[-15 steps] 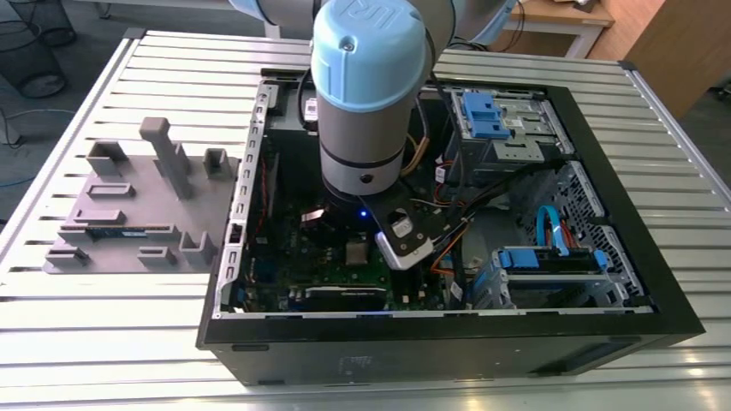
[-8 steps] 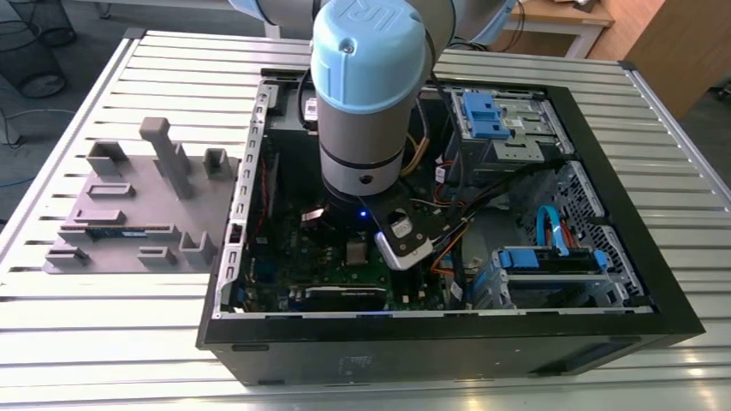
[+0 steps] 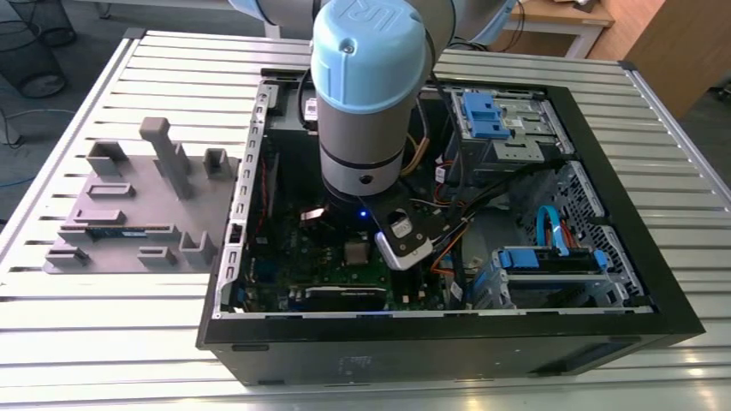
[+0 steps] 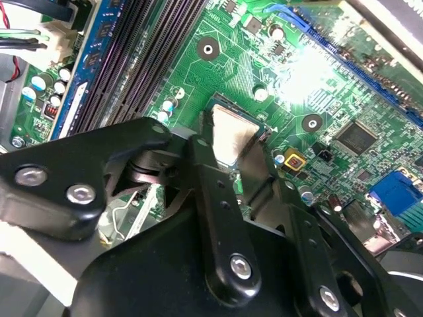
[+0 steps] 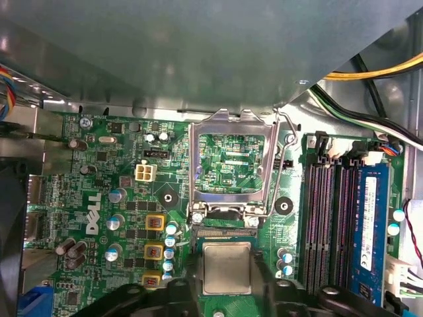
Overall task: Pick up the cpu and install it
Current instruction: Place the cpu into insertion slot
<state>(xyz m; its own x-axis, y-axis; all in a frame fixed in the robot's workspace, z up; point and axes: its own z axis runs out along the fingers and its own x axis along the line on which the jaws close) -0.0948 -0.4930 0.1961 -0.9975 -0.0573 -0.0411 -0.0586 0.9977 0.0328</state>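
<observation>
the gripper (image 4: 232, 150) is narrowed onto the cpu (image 4: 230, 131), pinching two opposite edges so the shiny top lies flat. it hangs low over the motherboard (image 5: 112, 191) inside the open computer case (image 3: 639, 317). the socket frame (image 5: 228, 129) just beside it is flipped open, leaving room. i cannot tell whether the chip is seated.

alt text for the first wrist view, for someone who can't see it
A black gripper holds a square silver cpu close to a green motherboard, next to the open metal socket frame. Dark memory slots lie beyond the frame, and a grey case wall looms behind.
</observation>
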